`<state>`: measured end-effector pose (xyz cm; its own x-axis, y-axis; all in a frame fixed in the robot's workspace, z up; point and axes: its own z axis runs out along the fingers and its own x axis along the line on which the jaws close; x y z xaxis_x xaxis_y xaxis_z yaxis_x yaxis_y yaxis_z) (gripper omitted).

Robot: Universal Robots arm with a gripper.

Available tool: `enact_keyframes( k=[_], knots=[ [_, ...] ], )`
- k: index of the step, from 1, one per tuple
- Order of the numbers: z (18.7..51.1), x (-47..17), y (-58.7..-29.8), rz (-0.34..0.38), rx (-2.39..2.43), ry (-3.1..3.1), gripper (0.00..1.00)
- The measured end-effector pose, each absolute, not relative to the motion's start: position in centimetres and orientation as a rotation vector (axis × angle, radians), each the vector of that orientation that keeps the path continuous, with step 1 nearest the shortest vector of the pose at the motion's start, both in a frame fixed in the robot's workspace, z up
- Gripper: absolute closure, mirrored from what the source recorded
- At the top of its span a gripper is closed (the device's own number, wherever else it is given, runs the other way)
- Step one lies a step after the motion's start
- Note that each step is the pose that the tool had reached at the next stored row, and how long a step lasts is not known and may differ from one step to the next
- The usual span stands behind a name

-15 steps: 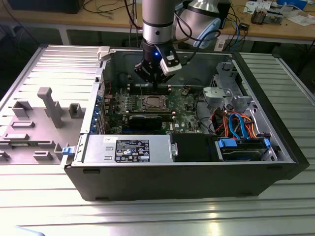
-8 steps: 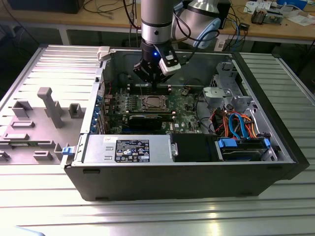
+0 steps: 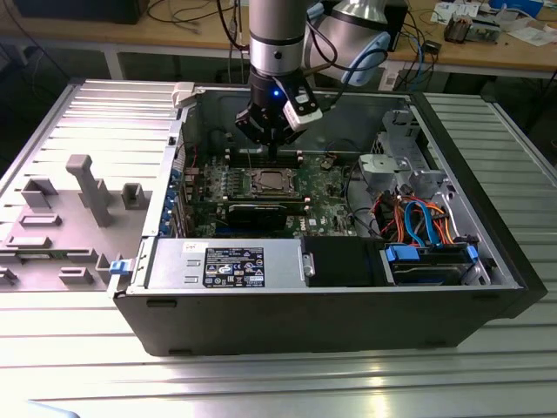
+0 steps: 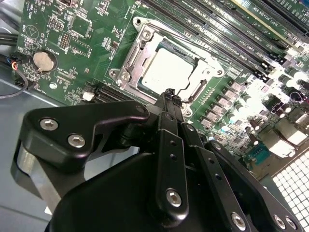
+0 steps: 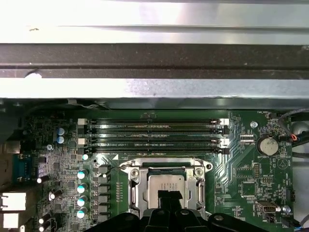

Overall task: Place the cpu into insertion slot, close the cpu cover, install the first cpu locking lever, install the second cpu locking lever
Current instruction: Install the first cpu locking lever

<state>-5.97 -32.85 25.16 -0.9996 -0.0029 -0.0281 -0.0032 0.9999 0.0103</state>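
Even overhead light filled the exterior view. Pale glare streaked the ribbed table point(image 3: 374, 383), and the computer case point(image 3: 487, 261) interior lay shaded. In the second wrist view, board components point(image 4: 251, 92) flared white behind the unlit black end effector point(image 4: 171, 96). In the first wrist view, the case wall point(image 5: 154, 87) was bleached by glare.

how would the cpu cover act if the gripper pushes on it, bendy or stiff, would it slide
Probably stiff but slightly springy: the cpu cover looks like thin metal plate with a big window. It likely won't slide, since it seems to lie flat around the cpu. Its bare metal may let the gripper skid.
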Motion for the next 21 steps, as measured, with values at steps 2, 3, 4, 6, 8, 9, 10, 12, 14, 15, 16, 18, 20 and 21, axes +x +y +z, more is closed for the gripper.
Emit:
enact_keyframes(
  k=[2,3,4,6,8,9,10,12,14,15,16,18,20,21],
  knots=[
    [25.2,-6.0,-32.9,0.016,-0.007,3.114,0.89],
    [25.2,-6.0,-32.9,0.016,-0.009,3.114,0.89],
    [25.2,-6.1,-32.9,0.016,-0.012,3.114,0.89],
    [25.2,-6.4,-32.9,0.016,-0.016,3.114,0.89],
    [25.2,-6.6,-32.9,0.016,-0.02,3.114,0.89],
    [25.2,-6.8,-32.9,0.016,-0.022,3.113,0.89],
    [25.2,-7.0,-32.9,0.016,-0.023,3.113,0.89],
    [25.2,-7.7,-32.9,0.017,-0.023,3.113,0.89],
    [25.2,-8.2,-32.9,0.017,-0.023,3.113,0.89],
    [25.2,-8.4,-32.9,0.017,-0.023,3.113,0.89],
    [25.2,-8.6,-32.9,0.017,-0.023,3.114,0.89],
    [25.2,-9.1,-32.9,0.017,-0.023,3.113,0.89],
    [25.2,-9.6,-32.9,0.017,-0.023,3.114,0.89],
    [25.2,-9.9,-32.9,0.017,-0.023,3.113,0.89]
  ],
)
